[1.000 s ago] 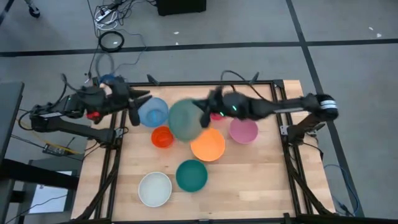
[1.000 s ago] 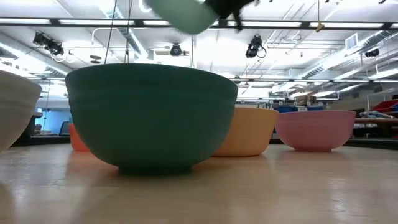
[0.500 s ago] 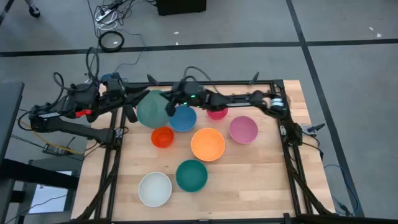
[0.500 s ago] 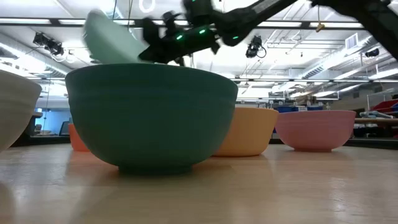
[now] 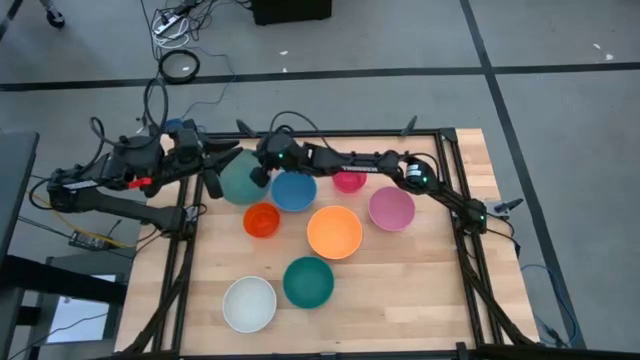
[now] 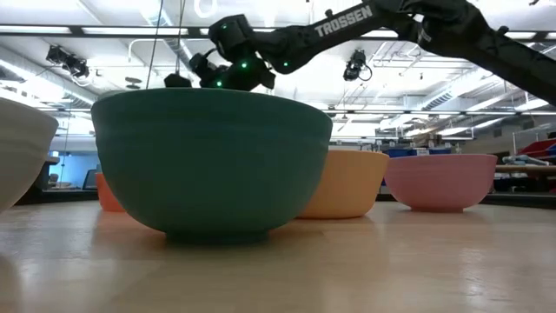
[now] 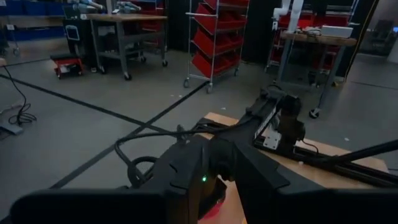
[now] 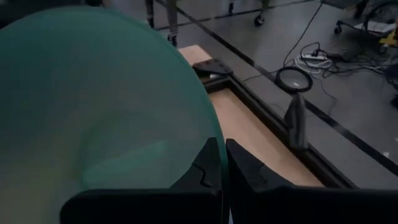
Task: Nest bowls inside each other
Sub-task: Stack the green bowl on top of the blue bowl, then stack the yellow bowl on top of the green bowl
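The right gripper is clamped tight on the rim of the green bowl, its fingers pinched together over the bowl's edge in the right wrist view. The right arm reaches all the way across the far side of the surface to hold that bowl at the far left corner, tilted and raised, just beside the left gripper. In the low view the arm comes in from the upper right, above the teal bowl.

The left gripper sits at the surface's far left edge, its fingers partly apart; whether it grips anything cannot be told. The left wrist view looks past it along the right arm toward the room.

Just to the right of the green bowl sits the blue bowl, with the hot pink bowl farther right, partly under the arm. The red-orange bowl stands just nearer than the green and blue ones. The orange bowl is in the middle of the surface, and the mauve bowl lies to its right. Nearer the front stand the teal bowl and, to its left, the white bowl. All of these rest upright and separate, none nested.
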### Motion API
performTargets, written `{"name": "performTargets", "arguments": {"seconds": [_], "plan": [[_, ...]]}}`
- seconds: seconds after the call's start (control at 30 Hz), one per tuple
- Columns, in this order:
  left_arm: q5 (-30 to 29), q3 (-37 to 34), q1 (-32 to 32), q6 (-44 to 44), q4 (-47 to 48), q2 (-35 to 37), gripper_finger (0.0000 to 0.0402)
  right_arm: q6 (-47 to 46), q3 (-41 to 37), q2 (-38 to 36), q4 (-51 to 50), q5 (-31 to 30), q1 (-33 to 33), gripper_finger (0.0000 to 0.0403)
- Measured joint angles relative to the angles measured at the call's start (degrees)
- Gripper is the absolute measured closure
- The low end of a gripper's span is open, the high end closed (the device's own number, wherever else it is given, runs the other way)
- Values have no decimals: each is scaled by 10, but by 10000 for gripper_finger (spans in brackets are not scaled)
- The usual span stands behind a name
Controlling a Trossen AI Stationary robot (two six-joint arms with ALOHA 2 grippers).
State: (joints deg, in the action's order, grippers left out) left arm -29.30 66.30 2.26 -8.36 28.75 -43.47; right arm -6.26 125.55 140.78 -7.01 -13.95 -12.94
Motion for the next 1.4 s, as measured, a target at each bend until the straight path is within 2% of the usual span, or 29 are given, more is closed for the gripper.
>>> {"name": "performTargets", "arguments": {"seconds": [0.13, 0.4, 0.53, 0.67, 0.9, 1.03, 1.2, 1.3, 1.4], "plan": [[0, 0, 0, 2, 0, 0, 306, 15, 0, 0, -8, 3, -4, 376], [0, 0, 0, 2, 0, 0, 306, 7, 0, -1, -15, 17, -5, 275], [0, 0, 0, 2, 0, 0, 306, 14, 0, -3, -18, 17, -5, 242], [0, 0, 0, 2, 2, 0, 306, 34, 0, -6, -4, -3, -2, 229], [0, 0, 0, 4, 16, 0, 306, 74, -1, -7, -21, -18, 8, 238], [0, 0, 0, -6, 53, 2, 306, 112, -2, -36, -120, -23, 19, 243], [1, 0, 1, -63, 156, 21, 306, 128, 0, -117, -338, 7, 51, 245], [7, 0, 8, -100, 202, 30, 306, 111, -5, -161, -486, 35, 74, 246], [22, 0, 20, -129, 231, 36, 306, 62, -23, -214, -621, 31, 94, 246]]}}
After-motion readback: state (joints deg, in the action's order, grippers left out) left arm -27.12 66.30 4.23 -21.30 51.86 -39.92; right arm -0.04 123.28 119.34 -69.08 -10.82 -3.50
